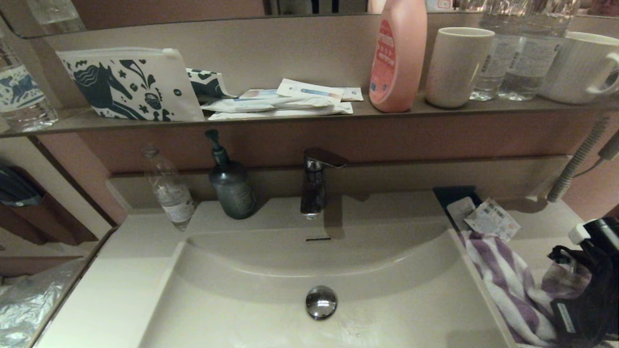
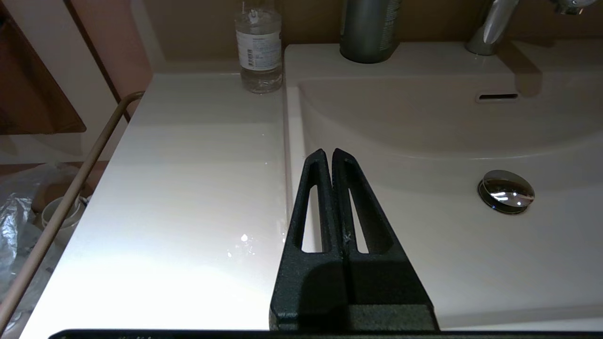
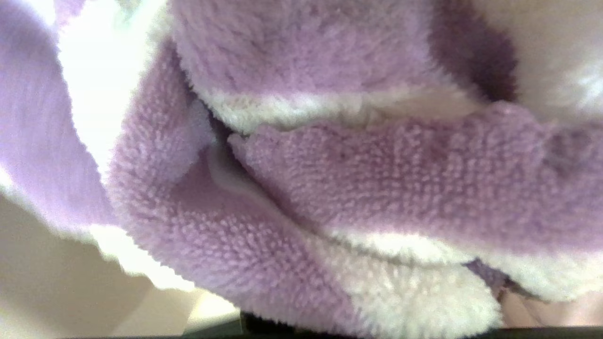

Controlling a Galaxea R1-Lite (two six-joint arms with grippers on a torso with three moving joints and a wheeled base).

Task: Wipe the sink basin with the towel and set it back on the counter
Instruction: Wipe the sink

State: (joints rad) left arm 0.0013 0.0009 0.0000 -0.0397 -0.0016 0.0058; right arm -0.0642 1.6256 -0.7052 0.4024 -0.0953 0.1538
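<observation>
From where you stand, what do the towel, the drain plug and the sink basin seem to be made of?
The towel: soft terry cloth, judging by its looped fuzzy pile, in purple and white stripes.
The drain plug: polished chrome-like metal, since it mirrors the light.
The sink basin: smooth glossy cream-white, probably ceramic or moulded resin; the look cannot settle which.

Towel (image 1: 503, 285): on tabletop (image 1: 121, 290), 3 o'clock of sink basin (image 1: 242, 299); faucet (image 1: 316, 181) 12 o'clock; bottle (image 1: 169, 191) 10 o'clock.
</observation>
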